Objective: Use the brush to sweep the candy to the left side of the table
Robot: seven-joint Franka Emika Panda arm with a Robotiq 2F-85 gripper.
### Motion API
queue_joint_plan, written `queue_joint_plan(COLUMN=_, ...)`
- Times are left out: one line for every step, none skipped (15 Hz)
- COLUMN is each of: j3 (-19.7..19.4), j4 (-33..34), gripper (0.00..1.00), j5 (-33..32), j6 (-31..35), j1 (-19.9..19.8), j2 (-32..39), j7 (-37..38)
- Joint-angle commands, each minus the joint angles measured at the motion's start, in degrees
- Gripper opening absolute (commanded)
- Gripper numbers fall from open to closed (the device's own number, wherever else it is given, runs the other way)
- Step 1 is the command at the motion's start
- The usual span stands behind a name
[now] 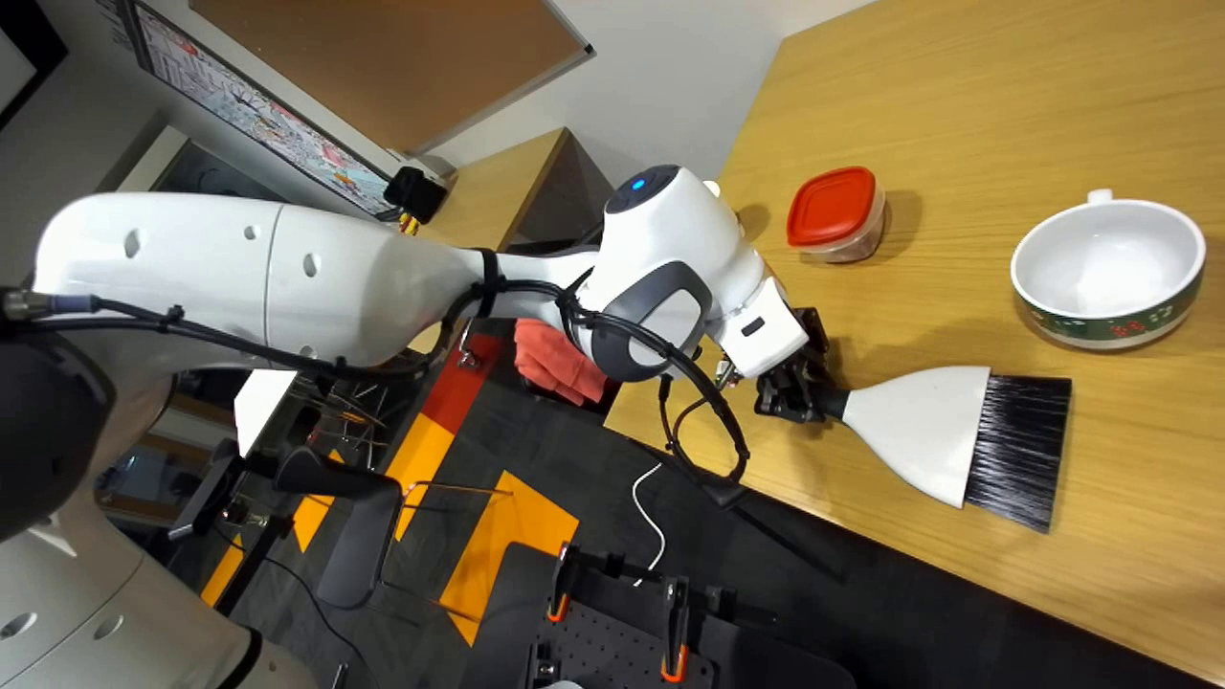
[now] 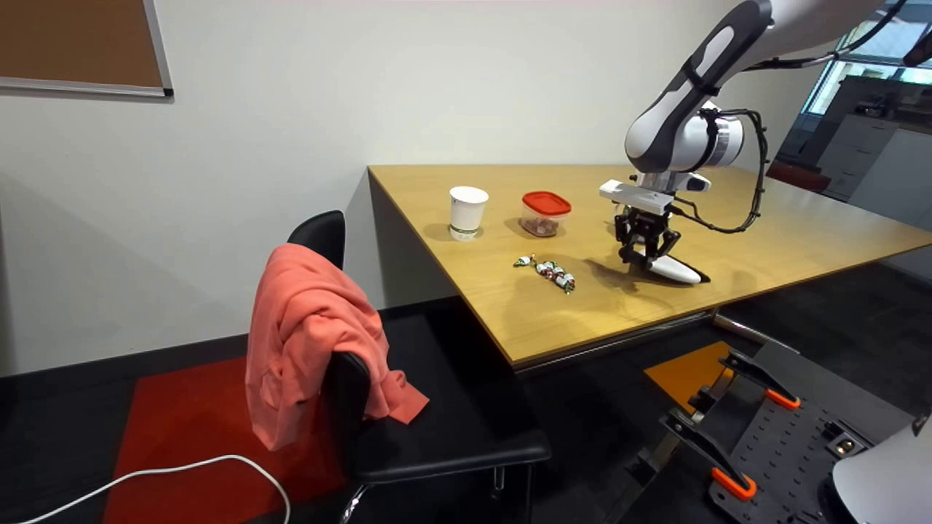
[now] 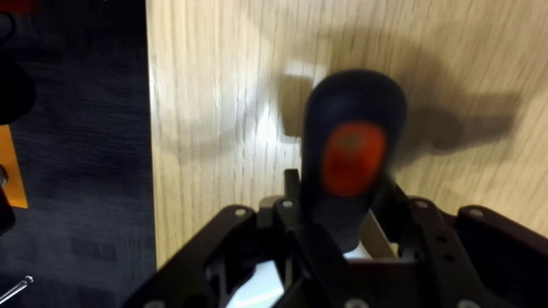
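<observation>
On a light tan wooden table (image 1: 957,115), a white robot arm (image 1: 335,277) angles down to a flat hand brush (image 1: 919,426) with a white fan-shaped body and a broad strip of black bristles (image 1: 1019,450), which point away from the arm. Its black two-fingered gripper (image 3: 344,186) stands narrow around the brush's dark handle (image 3: 357,94), marked with a red oval; the wrist view is blurred there, so whether both fingers (image 3: 295,214) press on the handle cannot be told. Small wrapped candies (image 2: 557,276), white with green and red, lie on the tabletop on the opposite side of the gripper from the bristles, most of them bunched in a short row and one piece (image 2: 524,260) just beside it. Farther back, in an exterior view, stand a white paper cup (image 2: 467,211), upright, and a clear plastic container (image 2: 541,223) with a red lid (image 2: 546,202), near each other but apart. Close to the bristles, not touching them, sits a white bowl (image 1: 1115,327) with a stubby handle and a green band dotted with red. Beside the table, a coral sweatshirt (image 2: 302,313) hangs over the back of a black chair (image 2: 451,440).
</observation>
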Motion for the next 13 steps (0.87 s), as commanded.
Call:
queue_joint_plan(j3=-0.38, j4=-0.45, gripper=0.78, j5=-0.36, j6=0.53, j1=1.12, j2=-1.05, j7=2.46)
queue_joint_plan(j3=-0.4, j4=-0.82, gripper=0.86, j5=-0.39, j6=0.43, j1=1.21, j2=-2.03, j7=2.49)
queue_joint_plan(j3=-0.76, j4=-1.43, gripper=0.93, j5=-0.87, j6=0.4, j1=1.55, j2=-3.66, j7=2.42)
queue_joint_plan(j3=-0.89, j4=-1.85, gripper=0.99, j5=-1.04, j6=0.3, j1=1.62, j2=-5.02, j7=2.14)
queue_joint_plan(j3=-1.21, j4=-2.5, gripper=1.0, j5=-1.53, j6=-0.15, j1=1.81, j2=-7.12, j7=1.85)
queue_joint_plan(j3=-1.05, j4=-2.94, gripper=1.0, j5=-1.56, j6=-1.12, j1=1.55, j2=-9.2, j7=1.07)
queue_joint_plan(j3=-0.65, j4=-3.14, gripper=1.0, j5=-1.53, j6=-3.25, j1=1.04, j2=-11.53, j7=-0.19)
queue_joint_plan(j3=0.05, j4=-3.24, gripper=1.0, j5=-1.18, j6=-5.31, j1=0.33, j2=-13.59, j7=-1.75)
queue_joint_plan(j3=0.71, j4=-3.19, gripper=1.0, j5=-0.8, j6=-7.21, j1=-0.3, j2=-15.49, j7=-3.6)
queue_joint_plan(j3=0.94, j4=-3.19, gripper=1.0, j5=-1.15, j6=-9.52, j1=-0.55, j2=-17.18, j7=-4.95)
queue_joint_plan(j3=1.36, j4=-2.78, gripper=1.0, j5=-1.05, j6=-11.87, j1=-0.89, j2=-18.51, j7=-6.55)
queue_joint_plan(j3=1.78, j4=-2.54, gripper=1.0, j5=-0.58, j6=-14.04, j1=-1.26, j2=-19.64, j7=-7.97)
queue_joint_plan(j3=2.31, j4=-2.42, gripper=1.0, j5=0.17, j6=-15.77, j1=-1.71, j2=-20.71, j7=-10.01)
